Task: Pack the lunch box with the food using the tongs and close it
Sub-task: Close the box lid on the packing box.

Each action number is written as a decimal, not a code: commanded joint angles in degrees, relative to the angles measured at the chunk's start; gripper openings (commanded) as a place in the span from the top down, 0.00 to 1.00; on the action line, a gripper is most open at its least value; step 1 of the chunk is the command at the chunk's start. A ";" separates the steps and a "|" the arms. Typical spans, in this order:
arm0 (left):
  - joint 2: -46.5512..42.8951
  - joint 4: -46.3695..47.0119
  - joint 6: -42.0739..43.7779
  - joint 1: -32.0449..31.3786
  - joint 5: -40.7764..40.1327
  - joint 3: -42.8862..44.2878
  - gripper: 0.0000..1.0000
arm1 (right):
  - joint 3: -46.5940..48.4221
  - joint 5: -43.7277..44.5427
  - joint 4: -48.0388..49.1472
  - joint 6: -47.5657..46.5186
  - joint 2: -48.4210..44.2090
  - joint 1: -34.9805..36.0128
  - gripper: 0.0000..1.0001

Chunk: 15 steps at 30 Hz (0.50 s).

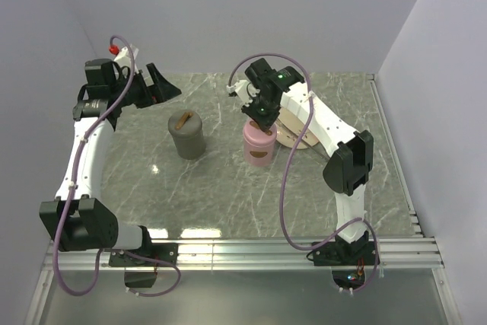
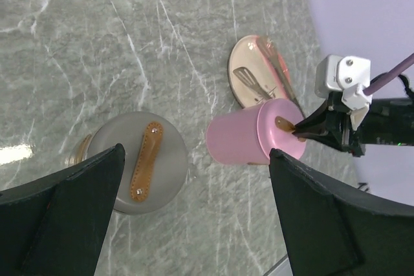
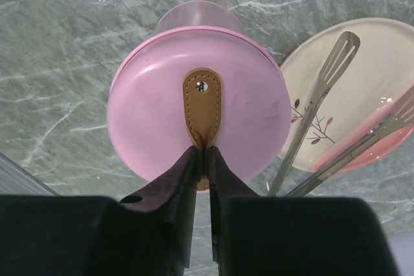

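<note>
You are looking at a grey-green marbled counter (image 1: 228, 195) closed in by plain pale walls (image 1: 228, 5).

Take the pink lunch box (image 1: 259, 150) as your landmark. It stands upright near the middle of the counter, with a dark mark on its near side.

Your left arm (image 1: 87, 150) rises far to the left of the lunch box. Its claw (image 1: 161, 85) is held up off the counter, left of and beyond the box, spread wide and carrying nothing.

Your right arm (image 1: 327, 127) reaches in from the right of the lunch box and ends directly above it.

A pale plate (image 3: 381, 69) with a pinkish rim and a small leaf sprig sits just beside the lunch box on its right. In the top view your right arm hides part of it.

A grey canister (image 1: 187, 141) stands upright on the left of the lunch box, apart from it. Its lid is on, with a brown strap across it.

The round pink lid (image 3: 155, 95) sits on top of the lunch box.

The tongs (image 3: 317, 95) lie across the plate to the right of the lunch box. Their flat tips rest on the plate and their two thin arms run out past its rim.

The brown strap handle (image 3: 202, 105) stands up at the lid's centre. Your right claw (image 3: 202, 153) is narrow, with its two tips pinched on that strap from either side.

You cannot see any food from these views.
</note>
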 commanded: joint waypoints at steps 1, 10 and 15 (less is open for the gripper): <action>-1.29 2.49 -3.23 3.50 4.83 -1.37 0.01 | 0.11 -3.84 0.71 1.46 0.12 0.90 0.80; 1.25 6.89 -6.93 12.46 8.71 -3.74 0.15 | 4.59 -12.28 2.47 4.36 -4.28 -1.91 0.57; 4.15 7.60 -6.23 17.20 8.71 -5.76 0.35 | 5.12 -19.12 5.27 7.95 -7.96 -6.73 0.53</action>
